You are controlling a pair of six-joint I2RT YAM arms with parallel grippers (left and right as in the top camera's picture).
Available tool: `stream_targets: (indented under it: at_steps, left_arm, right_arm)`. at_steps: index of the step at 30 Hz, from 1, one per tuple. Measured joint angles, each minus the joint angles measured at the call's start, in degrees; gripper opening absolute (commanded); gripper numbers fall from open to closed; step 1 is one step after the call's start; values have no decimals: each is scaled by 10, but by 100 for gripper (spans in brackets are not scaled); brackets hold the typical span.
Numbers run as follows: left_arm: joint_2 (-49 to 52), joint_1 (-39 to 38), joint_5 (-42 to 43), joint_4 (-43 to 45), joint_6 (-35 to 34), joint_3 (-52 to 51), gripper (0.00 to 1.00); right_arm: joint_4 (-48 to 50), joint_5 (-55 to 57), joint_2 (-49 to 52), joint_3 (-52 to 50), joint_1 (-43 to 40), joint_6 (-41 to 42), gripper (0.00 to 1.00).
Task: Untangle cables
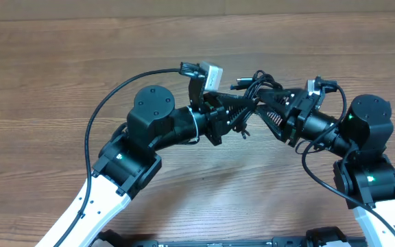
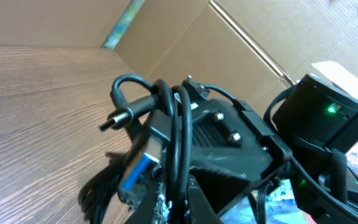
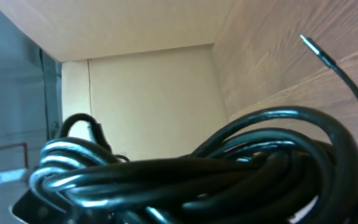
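Black thin cables [image 1: 256, 84], tangled loops, bunched between left gripper [image 1: 237, 108] and right gripper [image 1: 266, 103] high above wooden desk [image 1: 46, 68]; both grips masked, cannot tell.

You are finding no text, brand, number or label that can be read in any view. At 5 o'clock in the left wrist view a printed scrap [image 2: 286, 194] is showing blue marks, too blurred to read. Small green lights [image 1: 371, 180] are glowing on the arm housings, carrying no lettering.
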Motion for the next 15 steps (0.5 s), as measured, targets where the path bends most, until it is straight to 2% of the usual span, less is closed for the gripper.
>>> stream_targets:
  at_steps: [7, 9, 11, 12, 14, 15]
  left_arm:
    - [0, -25, -2, 2, 23, 0, 4]
    - [0, -27, -2, -1, 30, 0, 5]
    - [0, -27, -2, -2, 34, 0, 11]
    - [0, -27, -2, -2, 35, 0, 22]
    - [1, -29, -4, 1, 37, 0, 29]
    - [0, -30, -4, 4, 35, 0, 42]
  right_arm:
    - [5, 0, -3, 0, -1, 3, 4]
    - [5, 0, -4, 0, -1, -1, 4]
    - [4, 0, -4, 0, 0, -6, 4]
    - [4, 0, -4, 0, 0, -14, 4]
    - [0, 3, -4, 0, -1, -22, 4]
    - [-4, 5, -3, 0, -2, -26, 4]
